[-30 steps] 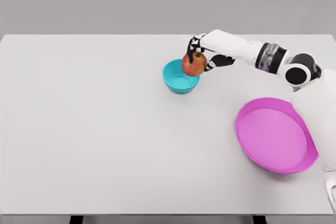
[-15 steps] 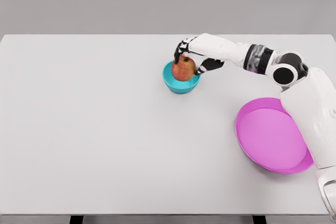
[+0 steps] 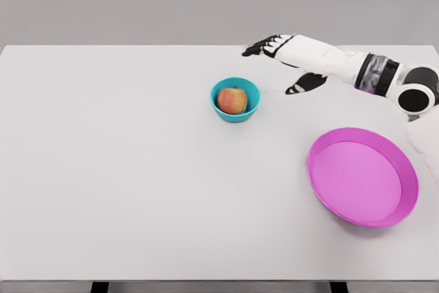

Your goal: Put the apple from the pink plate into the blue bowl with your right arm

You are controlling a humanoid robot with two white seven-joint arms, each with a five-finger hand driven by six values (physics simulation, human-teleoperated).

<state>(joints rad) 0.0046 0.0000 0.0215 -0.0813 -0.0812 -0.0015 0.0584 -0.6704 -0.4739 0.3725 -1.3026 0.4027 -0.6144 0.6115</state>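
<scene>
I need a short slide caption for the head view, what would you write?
Red apple sits in the small blue bowl; open right hand hovers beside it, round pink plate bare.

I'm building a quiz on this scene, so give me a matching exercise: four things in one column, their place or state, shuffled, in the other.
Things:
1. apple
2. pink plate
3. blue bowl
4. right hand

States:
A. holds nothing, at the table's right
B. fingers spread, above the table
C. lies inside the bowl
D. holds the fruit, near the table's middle

Pairs: 1-C, 2-A, 3-D, 4-B
</scene>
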